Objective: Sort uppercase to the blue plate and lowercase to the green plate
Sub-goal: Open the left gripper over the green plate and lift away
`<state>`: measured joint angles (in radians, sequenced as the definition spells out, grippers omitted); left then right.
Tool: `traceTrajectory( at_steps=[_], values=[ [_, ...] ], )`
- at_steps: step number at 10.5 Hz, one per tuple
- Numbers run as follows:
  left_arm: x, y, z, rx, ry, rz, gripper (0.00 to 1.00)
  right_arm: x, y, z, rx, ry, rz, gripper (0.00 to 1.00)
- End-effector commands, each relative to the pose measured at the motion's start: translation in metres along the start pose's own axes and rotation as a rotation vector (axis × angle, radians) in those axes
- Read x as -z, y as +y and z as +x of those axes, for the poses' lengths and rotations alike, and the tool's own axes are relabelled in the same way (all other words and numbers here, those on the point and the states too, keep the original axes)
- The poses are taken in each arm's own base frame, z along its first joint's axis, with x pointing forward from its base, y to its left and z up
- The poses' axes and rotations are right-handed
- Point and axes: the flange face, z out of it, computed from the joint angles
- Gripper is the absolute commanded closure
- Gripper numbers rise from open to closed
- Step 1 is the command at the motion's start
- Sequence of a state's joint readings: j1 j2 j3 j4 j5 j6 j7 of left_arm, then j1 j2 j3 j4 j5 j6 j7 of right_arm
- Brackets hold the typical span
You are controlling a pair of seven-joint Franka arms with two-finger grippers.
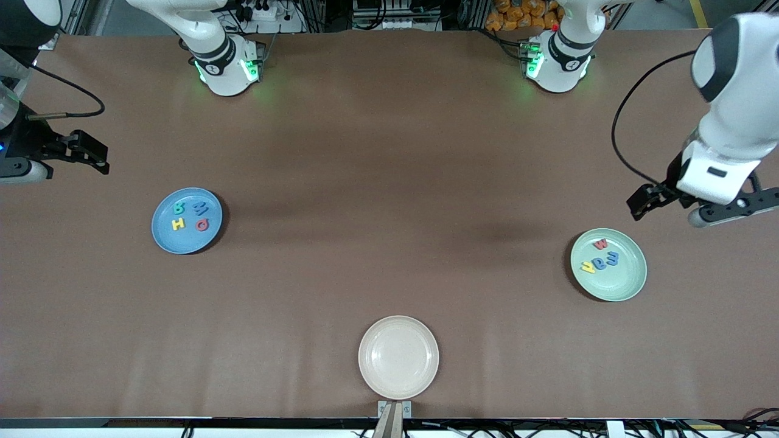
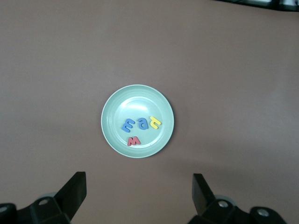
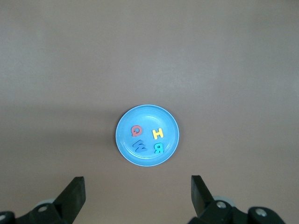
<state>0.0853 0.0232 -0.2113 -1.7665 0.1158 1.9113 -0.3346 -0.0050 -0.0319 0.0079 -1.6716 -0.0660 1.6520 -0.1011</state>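
The blue plate (image 1: 165, 241) (image 3: 169, 124) lies toward the right arm's end of the table. In it are the uppercase letters: teal B (image 1: 178, 208), blue M (image 1: 201, 208), yellow H (image 1: 178, 224) and a red round letter (image 1: 202, 225). The green plate (image 1: 622, 286) (image 2: 116, 112) lies toward the left arm's end. It holds the lowercase letters: red w (image 1: 600, 244), two blue ones (image 1: 606, 260) and a yellow one (image 1: 587, 266). My left gripper (image 1: 644, 202) (image 2: 139, 187) hangs open and empty over bare table beside the green plate. My right gripper (image 1: 91, 156) (image 3: 138, 189) hangs open and empty over bare table beside the blue plate.
A cream plate (image 1: 380, 377) with nothing in it sits near the table's front edge, midway between the two arms' ends. A small metal bracket (image 1: 394, 412) is fixed at that edge just below it. A black cable (image 1: 73, 91) trails from the right arm.
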Motion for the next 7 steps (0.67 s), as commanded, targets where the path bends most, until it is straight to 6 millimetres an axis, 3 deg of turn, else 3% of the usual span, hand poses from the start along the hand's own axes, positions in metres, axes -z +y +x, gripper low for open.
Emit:
traceTrajectory(
  at_steps=[1, 5, 7],
  values=[
    [0.056, 0.000, 0.004, -0.119, -0.067, -0.087, 0.00, 0.003, -0.001, -0.008, -0.009, 0.000, -0.001, 0.00],
    [0.118, -0.012, -0.012, -0.242, -0.128, -0.108, 0.00, 0.003, -0.001, -0.008, -0.009, -0.002, -0.001, 0.00],
    [0.135, -0.017, -0.016, -0.257, -0.127, -0.099, 0.00, 0.004, -0.001, -0.008, -0.009, 0.000, -0.001, 0.00]
  ],
)
